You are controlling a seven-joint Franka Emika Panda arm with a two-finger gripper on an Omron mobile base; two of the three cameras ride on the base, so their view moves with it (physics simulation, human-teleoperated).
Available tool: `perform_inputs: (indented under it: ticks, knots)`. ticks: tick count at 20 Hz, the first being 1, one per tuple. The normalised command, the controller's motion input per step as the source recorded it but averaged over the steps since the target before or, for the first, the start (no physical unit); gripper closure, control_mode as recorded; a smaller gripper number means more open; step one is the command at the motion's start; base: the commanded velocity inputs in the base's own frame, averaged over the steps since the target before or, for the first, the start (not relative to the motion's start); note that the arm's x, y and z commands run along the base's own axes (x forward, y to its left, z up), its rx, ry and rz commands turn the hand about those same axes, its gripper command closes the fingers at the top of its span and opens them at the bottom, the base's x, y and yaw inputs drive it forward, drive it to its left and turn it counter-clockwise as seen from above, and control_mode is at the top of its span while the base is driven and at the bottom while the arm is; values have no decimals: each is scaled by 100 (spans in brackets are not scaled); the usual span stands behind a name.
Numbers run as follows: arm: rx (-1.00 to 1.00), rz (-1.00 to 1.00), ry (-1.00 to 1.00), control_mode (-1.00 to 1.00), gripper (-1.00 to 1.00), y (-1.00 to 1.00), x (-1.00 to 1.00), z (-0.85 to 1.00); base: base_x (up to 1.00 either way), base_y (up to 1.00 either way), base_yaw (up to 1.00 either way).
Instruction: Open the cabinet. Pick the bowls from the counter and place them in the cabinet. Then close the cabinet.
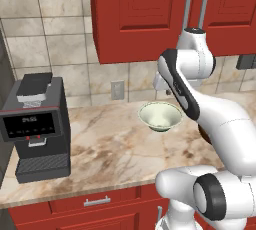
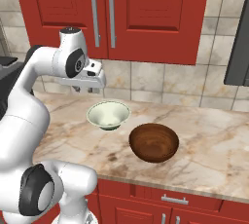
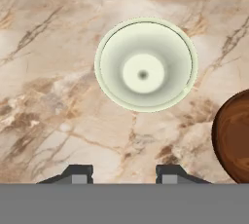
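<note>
Gripper [image 3: 124, 173] hangs part-open and empty above the beige marble table [image 3: 48, 96], the pale cream-green ceramic bowl [image 3: 146, 65] at twelve o'clock, the dark brown wooden bowl [image 3: 233, 135] at three. The red two-door wall cabinet [image 2: 116, 13] looks shut (seemingly unopened), so its grey bar handles come first.

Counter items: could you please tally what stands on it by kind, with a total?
Bowls: 2, a cream-green bowl and a brown wooden bowl
Coffee machines: 1, the black coffee machine
Total: 3 on the counter
</note>
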Motion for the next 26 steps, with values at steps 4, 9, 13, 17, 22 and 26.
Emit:
perform_inputs:
  ticks: [4, 9, 13, 17, 22, 26]
  knots:
    - [0, 0, 0, -100, -100, 0, 0, 0, 0, 0, 0]
    - [0, 0, -14, -100, -100, 0, -15, 6, 0, 0, 0]
    - [4, 0, -44, -100, -100, -4, -24, 43, 0, 0, 0]
    - [4, 0, -40, -100, -100, -12, -13, 39, 0, 0, 0]
    - [4, 2, -45, -100, -100, -9, -22, 35, 0, 0, 0]
    - [0, 1, -51, -100, -100, 0, -33, 24, 0, 0, 0]
